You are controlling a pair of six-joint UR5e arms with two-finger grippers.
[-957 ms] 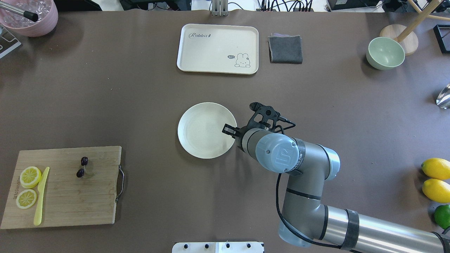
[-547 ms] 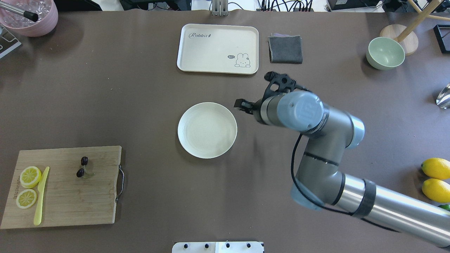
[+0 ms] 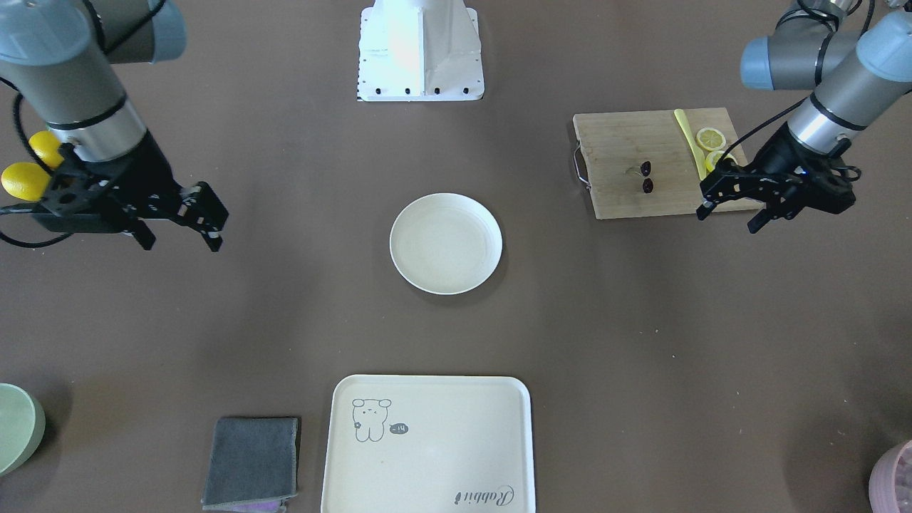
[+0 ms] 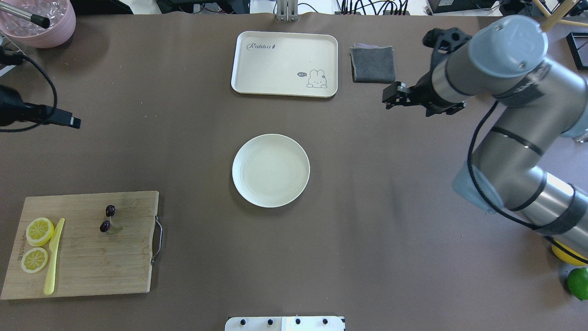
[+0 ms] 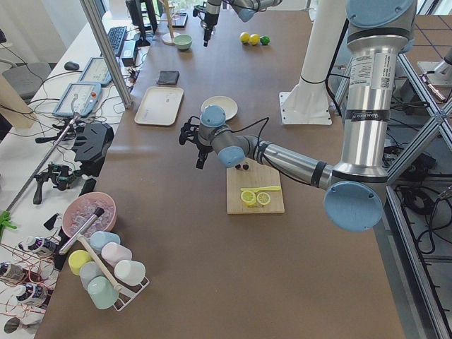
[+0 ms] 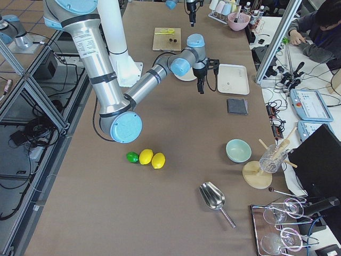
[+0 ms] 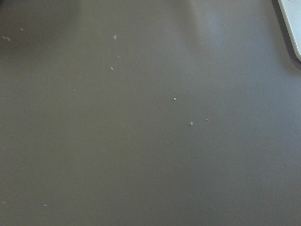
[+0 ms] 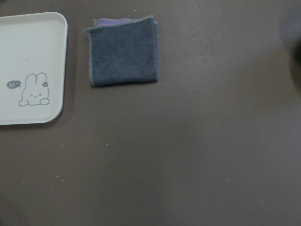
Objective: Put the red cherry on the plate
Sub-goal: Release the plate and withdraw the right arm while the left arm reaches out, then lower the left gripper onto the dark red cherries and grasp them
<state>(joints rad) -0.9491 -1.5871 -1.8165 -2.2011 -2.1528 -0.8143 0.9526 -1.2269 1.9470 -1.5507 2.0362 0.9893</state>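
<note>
The red cherry (image 4: 108, 218) is a pair of tiny dark fruits on a green stem. It lies on the wooden cutting board (image 4: 92, 257) at the near left, also the red cherry (image 3: 645, 177) in the front view. The plate (image 4: 271, 170) sits bare at the table's middle. My left gripper (image 3: 727, 219) hovers open beyond the board's far left corner, holding nothing. My right gripper (image 4: 388, 99) hangs open and empty at the back right, near the grey cloth, well away from the plate.
A cream tray (image 4: 285, 64) with a rabbit drawing and a folded grey cloth (image 4: 373, 64) lie at the back. A pale green bowl (image 4: 503, 70) stands far right. Lemon slices (image 4: 39, 231) and a yellow knife (image 4: 53, 257) share the board. A lime (image 4: 578, 281) lies near right.
My right arm has swung from the plate's right rim up to the back right, near the cloth. My left gripper has come into view at the left edge. The cherry has not moved.
</note>
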